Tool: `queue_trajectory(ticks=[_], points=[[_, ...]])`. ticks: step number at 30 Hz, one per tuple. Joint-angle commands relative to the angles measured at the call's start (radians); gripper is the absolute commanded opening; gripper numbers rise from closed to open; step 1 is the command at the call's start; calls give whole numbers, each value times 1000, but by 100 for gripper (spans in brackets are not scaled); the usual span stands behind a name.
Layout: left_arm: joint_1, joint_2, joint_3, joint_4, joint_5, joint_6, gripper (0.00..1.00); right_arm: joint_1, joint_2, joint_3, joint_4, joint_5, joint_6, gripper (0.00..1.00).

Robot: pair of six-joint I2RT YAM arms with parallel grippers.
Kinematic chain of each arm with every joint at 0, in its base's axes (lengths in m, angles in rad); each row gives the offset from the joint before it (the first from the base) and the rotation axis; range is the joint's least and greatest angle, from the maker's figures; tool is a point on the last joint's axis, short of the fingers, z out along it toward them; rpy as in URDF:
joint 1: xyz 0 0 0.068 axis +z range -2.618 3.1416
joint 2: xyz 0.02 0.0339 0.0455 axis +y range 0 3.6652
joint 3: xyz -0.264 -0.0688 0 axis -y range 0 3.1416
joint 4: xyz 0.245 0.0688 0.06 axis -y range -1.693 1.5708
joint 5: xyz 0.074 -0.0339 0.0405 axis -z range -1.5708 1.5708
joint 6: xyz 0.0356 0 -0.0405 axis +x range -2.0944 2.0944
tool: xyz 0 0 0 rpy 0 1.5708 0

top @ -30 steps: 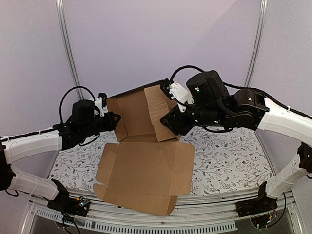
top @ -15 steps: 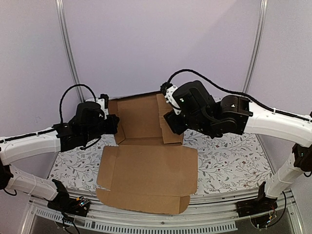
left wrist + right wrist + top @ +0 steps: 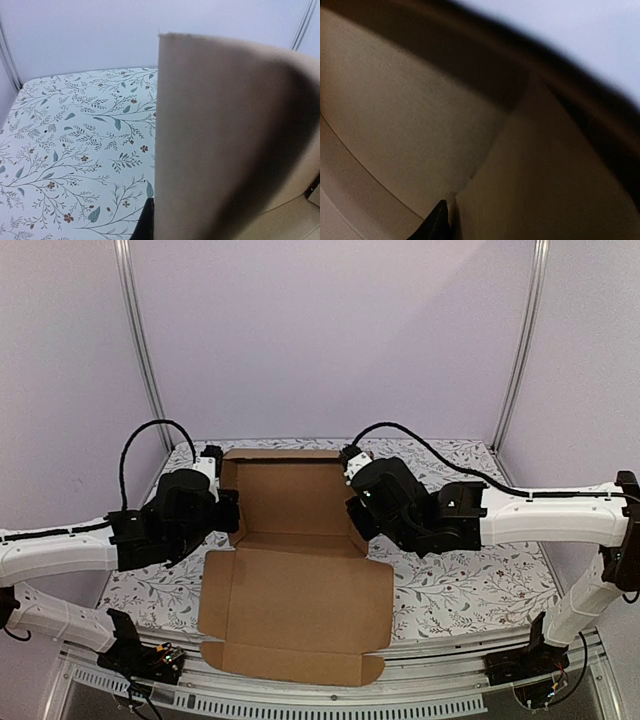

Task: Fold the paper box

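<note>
At 6 o'clock on the table (image 3: pixel 455 580), the paper box (image 3: pixel 295 590) is lying with its near panel flat, overhanging the edge. Its rear panel is standing upright toward 12 o'clock. Against that panel's side flaps, the left gripper (image 3: pixel 228 508) is sitting at 9 o'clock and the right gripper (image 3: pixel 357 512) at 3 o'clock. Cardboard is hiding all but one left fingertip (image 3: pixel 147 222) and one right fingertip (image 3: pixel 438 222), so neither grip can be determined. Compared with half a second ago, the right arm is sitting lower and the rear panel is standing squarer.

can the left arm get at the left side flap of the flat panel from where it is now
Probably yes. The left gripper sits at the left edge of the raised panel, and the left side flap of the paper box lies flat just nearer the arm's base, nothing over it.
</note>
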Motion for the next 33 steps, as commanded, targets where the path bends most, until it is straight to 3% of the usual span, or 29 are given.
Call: queue_trajectory(ticks=[1, 15, 21, 27, 33], points=[[-51, -19, -39, 165, 5, 38, 0, -35, -43, -129, 183, -11, 25, 42], [-101, 109, -161, 443, -85, 91, 0, -55, -31, -301, 460, 21, 42, 22], [-110, 217, -132, 501, -143, 112, 0, -55, 32, -313, 559, 85, 21, 0], [-112, 326, -68, 464, -233, 95, 0, -56, 108, -324, 672, 122, 38, 0], [-113, 414, -36, 485, -281, 115, 7, -54, 202, -336, 789, 165, 58, 0]])
